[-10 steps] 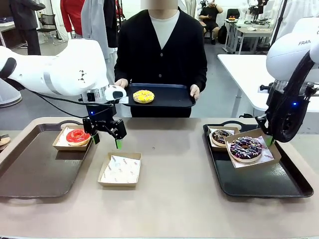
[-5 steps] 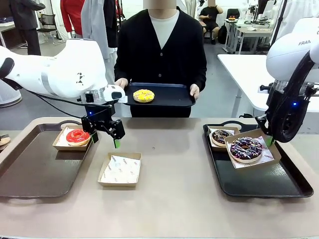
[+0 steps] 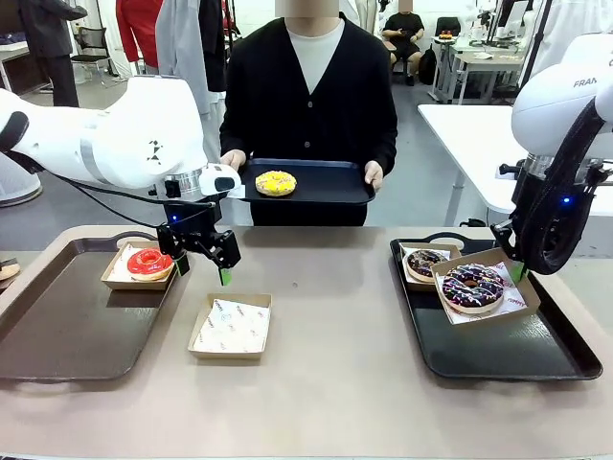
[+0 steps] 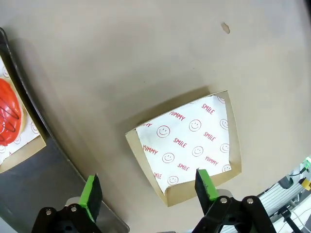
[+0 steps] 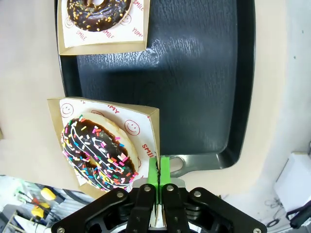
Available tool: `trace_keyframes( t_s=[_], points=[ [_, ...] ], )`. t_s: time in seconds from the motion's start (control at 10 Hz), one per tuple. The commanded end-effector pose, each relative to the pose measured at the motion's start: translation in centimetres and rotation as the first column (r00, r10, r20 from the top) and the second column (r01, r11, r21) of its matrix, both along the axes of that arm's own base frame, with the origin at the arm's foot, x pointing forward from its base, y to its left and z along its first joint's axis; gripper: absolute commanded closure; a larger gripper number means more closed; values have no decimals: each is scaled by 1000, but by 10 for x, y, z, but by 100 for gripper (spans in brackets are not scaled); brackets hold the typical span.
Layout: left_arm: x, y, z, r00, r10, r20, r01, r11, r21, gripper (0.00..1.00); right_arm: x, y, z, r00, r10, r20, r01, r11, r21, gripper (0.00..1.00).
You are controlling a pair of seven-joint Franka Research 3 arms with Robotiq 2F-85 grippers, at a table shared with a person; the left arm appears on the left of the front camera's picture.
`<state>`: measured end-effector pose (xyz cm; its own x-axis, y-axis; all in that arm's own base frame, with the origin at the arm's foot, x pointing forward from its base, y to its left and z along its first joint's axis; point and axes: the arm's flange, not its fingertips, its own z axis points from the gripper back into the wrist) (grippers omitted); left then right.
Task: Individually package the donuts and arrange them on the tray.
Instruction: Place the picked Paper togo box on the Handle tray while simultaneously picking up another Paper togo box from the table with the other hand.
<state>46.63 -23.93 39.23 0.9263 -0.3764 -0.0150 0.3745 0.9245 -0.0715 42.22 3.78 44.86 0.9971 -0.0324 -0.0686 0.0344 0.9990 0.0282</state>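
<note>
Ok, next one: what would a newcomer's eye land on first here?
The right hand is pinched shut on the rim of a box carrying a sprinkled donut, over the right-hand tray. Across the table a person holds a dark tray with a yellow donut, while the open left hand hovers between the red donut and an empty box.

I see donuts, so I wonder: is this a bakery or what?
Probably a robot lab, not a bakery: white robot arms reach over donuts in boxes on trays, and work tables with gear stand behind the person.
</note>
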Motion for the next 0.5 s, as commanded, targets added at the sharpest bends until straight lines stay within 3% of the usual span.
trace_keyframes(
  t_s=[0.0, 0.4],
  points=[
    [0, 0, 0, 1000, 0, 0, 0, 1000, 0, 0, 3, 6, 0, 999, 37, 16, -36, 999, -17, 99],
    [-35, -2, 1, 974, 212, 79, -222, 966, 136, 0, 7, 23, -22, 999, 37, -12, -38, 996, -74, 99]
  ],
)
